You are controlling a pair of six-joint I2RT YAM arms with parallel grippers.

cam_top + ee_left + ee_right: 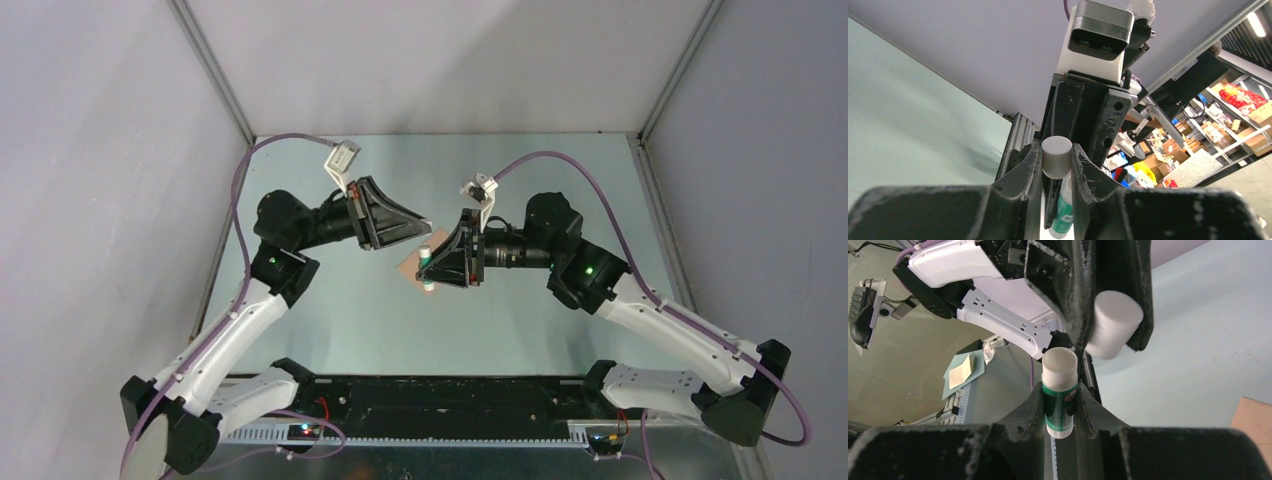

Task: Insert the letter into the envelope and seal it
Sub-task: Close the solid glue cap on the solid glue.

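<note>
Envelope, taken as such from a tan corner alone with no flap showing, flat on the table below and just past the right fingertips, partly hidden under them from above. Right gripper clenched on a green-labelled glue stick, long axis standing across the jaws, bare white end aimed at the opposing fingers. Left gripper clamped on the stick's white cap, off the stick, near its bare end and a little to one side, apart from it. Hangs on one relation: glue end turned toward the other arm rather than down at the paper, tan sheet waiting beneath the fingers. Calls, by this reading, for tipping the stick down to the sealing edge with the right arm, the nearer of the two and the one holding the glue. Leaves the left fingers little to do but keep the cap out of the way, well above the paper.
</note>
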